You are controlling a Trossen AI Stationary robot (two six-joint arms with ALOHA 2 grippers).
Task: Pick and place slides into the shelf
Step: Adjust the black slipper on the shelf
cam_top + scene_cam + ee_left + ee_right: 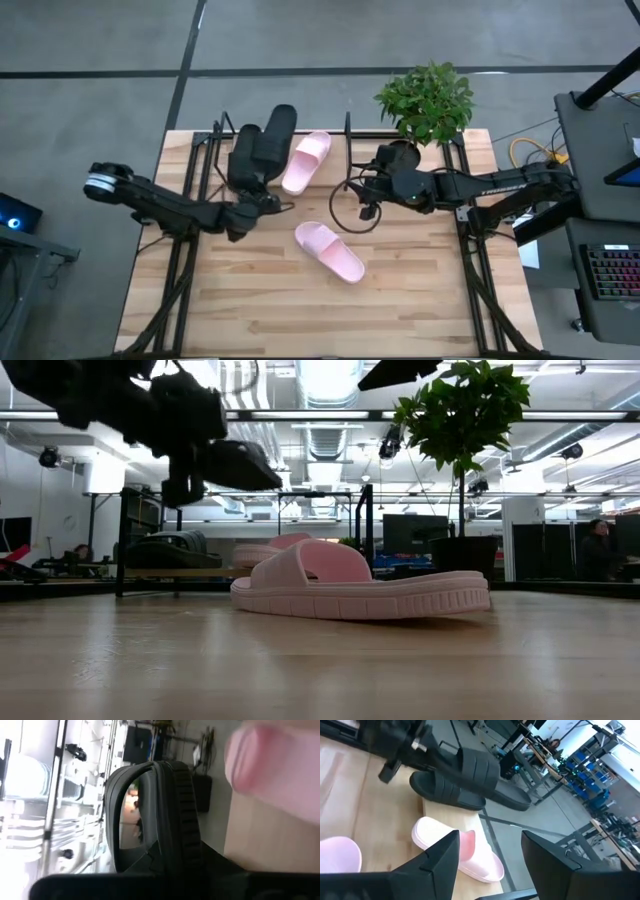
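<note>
Slides: our left gripper (262, 200) pinches a black slide (250, 155) at ten o'clock; light, flexible foam, we judge, best held by its edge. Right gripper (487, 857) gapes empty.

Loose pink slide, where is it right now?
In the high view the loose pink slide lies flat mid-table, off the shelf, between the left gripper and right gripper.

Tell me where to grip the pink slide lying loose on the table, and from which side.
Grip the pink slide by its wide strap, coming down from above with one of the fingers slipped under the arch. It lies flat, sole down, diagonal on the bare table, so the raised strap is probably the easiest hold. The open right gripper is nearest.
</note>
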